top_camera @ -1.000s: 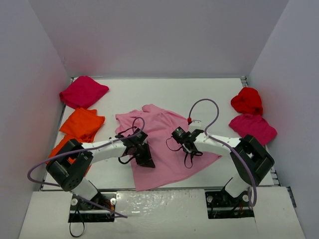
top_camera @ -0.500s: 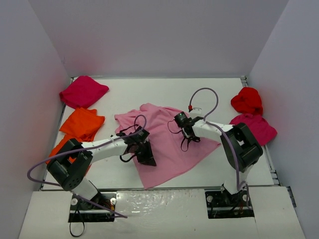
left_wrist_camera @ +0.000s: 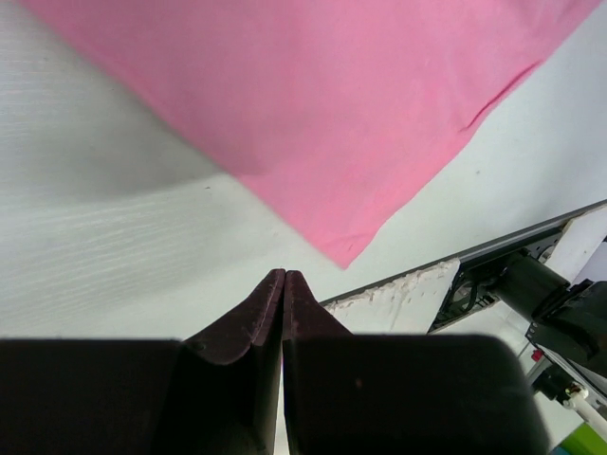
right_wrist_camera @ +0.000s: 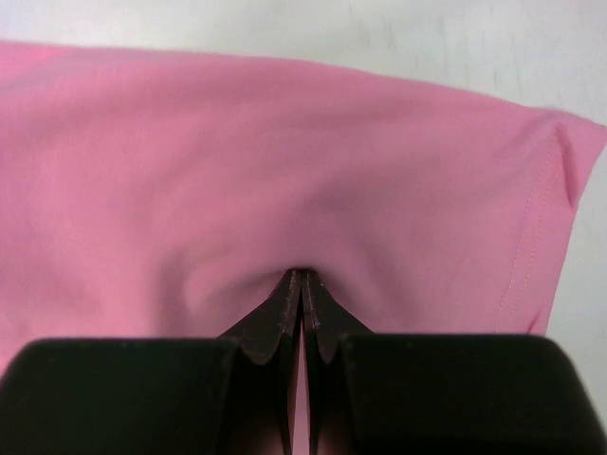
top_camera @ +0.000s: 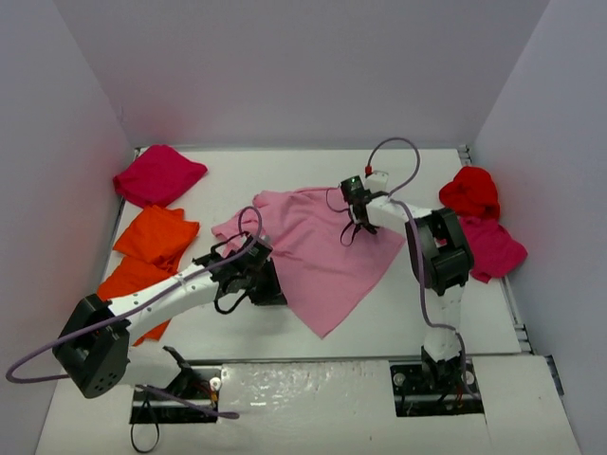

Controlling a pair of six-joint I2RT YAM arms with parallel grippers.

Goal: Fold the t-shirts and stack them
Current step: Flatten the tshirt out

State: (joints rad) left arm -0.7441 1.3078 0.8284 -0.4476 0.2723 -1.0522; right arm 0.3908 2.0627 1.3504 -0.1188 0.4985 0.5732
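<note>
Right tool [right_wrist_camera: 301, 276] pinches the light pink t-shirt [right_wrist_camera: 285, 161]; left tool [left_wrist_camera: 284, 275], pressed together empty, should grip the shirt edge just ahead.

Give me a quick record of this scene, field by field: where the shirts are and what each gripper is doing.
shirt in work: pink t-shirt, spread in the middle, unfolded
left side: magenta t-shirt far, orange t-shirt and second orange t-shirt nearer
right side: red t-shirt, second magenta t-shirt just nearer
left gripper: shut, empty, tips just short of the pink t-shirt's corner
right gripper: shut on the pink t-shirt's far part
</note>
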